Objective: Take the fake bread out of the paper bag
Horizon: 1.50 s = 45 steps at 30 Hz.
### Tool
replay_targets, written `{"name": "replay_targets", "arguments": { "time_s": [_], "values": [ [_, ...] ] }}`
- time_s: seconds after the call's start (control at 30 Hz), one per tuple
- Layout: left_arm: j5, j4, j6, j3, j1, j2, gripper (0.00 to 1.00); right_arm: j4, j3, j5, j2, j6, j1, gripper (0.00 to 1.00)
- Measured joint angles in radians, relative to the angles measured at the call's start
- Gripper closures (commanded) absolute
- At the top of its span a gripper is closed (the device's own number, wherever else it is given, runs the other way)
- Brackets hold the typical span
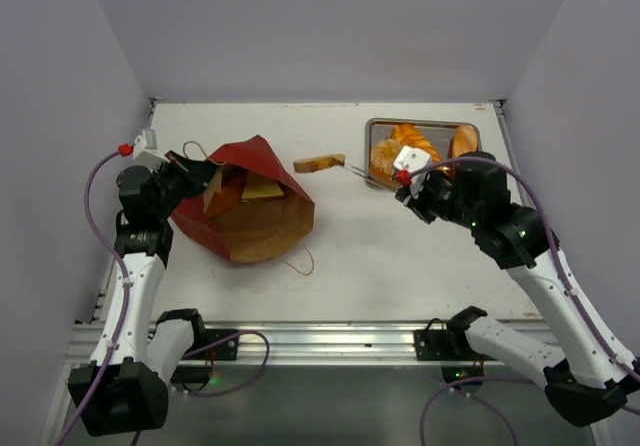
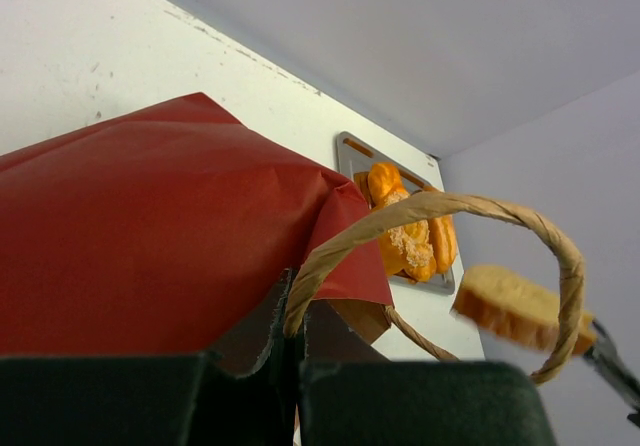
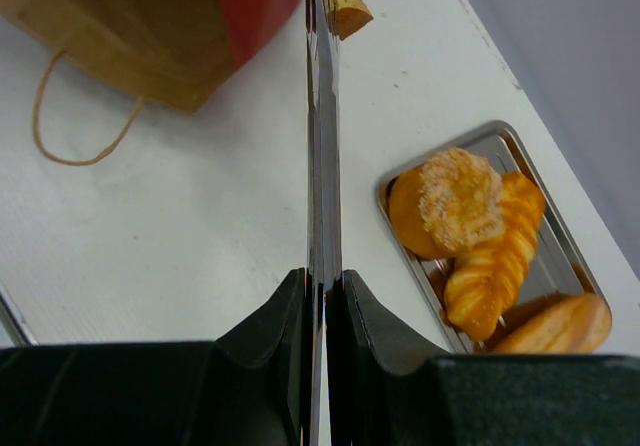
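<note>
Hovering between the dark red paper bag [image 1: 255, 216], lying open on its side, and the flat silver metal tray [image 1: 420, 120], the tan fake bread slice [image 1: 319, 163] is pinched by thin metal tongs [image 3: 322, 116]. The right gripper [image 3: 322, 291] squeezes the tongs, and the left gripper [image 2: 297, 361] clamps the bag's rim.

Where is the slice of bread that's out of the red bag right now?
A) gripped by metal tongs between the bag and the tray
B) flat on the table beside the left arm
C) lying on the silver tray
A: the bread slice sits at the tip of metal tongs clamped in the right pincer, between paper bag and tray.
</note>
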Motion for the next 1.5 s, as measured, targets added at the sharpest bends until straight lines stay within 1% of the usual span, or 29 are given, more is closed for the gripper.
{"name": "replay_targets", "arguments": {
  "time_s": [0.07, 0.17, 0.27, 0.37, 0.43, 0.5, 0.77, 0.97, 1.17, 1.33, 1.5],
  "values": [
    [0.000, -0.001, 0.001, 0.000, 0.000, -0.002, 1.00, 0.018, 0.015, 0.021, 0.001, 0.034, -0.057, 1.00],
    [0.002, -0.002, 0.003, 0.000, 0.000, -0.006, 1.00, 0.074, 0.024, 0.051, 0.014, 0.109, -0.191, 1.00],
    [0.006, -0.005, 0.014, 0.000, 0.000, -0.010, 1.00, 0.119, 0.029, 0.049, 0.064, 0.204, -0.375, 1.00],
    [0.012, -0.008, 0.030, 0.000, 0.000, -0.012, 1.00, 0.158, 0.029, 0.055, 0.151, 0.277, -0.540, 1.00],
    [0.015, -0.008, 0.036, 0.000, 0.000, -0.012, 1.00, 0.174, 0.027, 0.077, 0.209, 0.300, -0.612, 1.00],
    [0.021, -0.007, 0.043, -0.003, 0.000, -0.014, 1.00, 0.190, 0.021, 0.103, 0.261, 0.307, -0.651, 1.00],
    [0.056, 0.024, 0.053, -0.045, 0.000, -0.021, 1.00, 0.301, 0.021, 0.163, 0.454, 0.291, -0.681, 1.00],
    [0.066, 0.028, 0.060, -0.050, 0.000, -0.025, 1.00, 0.332, 0.050, 0.177, 0.623, 0.283, -0.681, 1.00],
    [0.071, 0.028, 0.072, -0.050, 0.000, -0.026, 1.00, 0.341, 0.075, 0.173, 0.697, 0.282, -0.679, 1.00],
    [0.073, 0.028, 0.074, -0.050, 0.000, -0.026, 1.00, 0.348, 0.076, 0.172, 0.702, 0.278, -0.679, 0.94],
    [0.074, 0.027, 0.075, -0.050, 0.000, -0.026, 1.00, 0.349, 0.074, 0.164, 0.702, 0.270, -0.679, 0.82]
  ]
}}
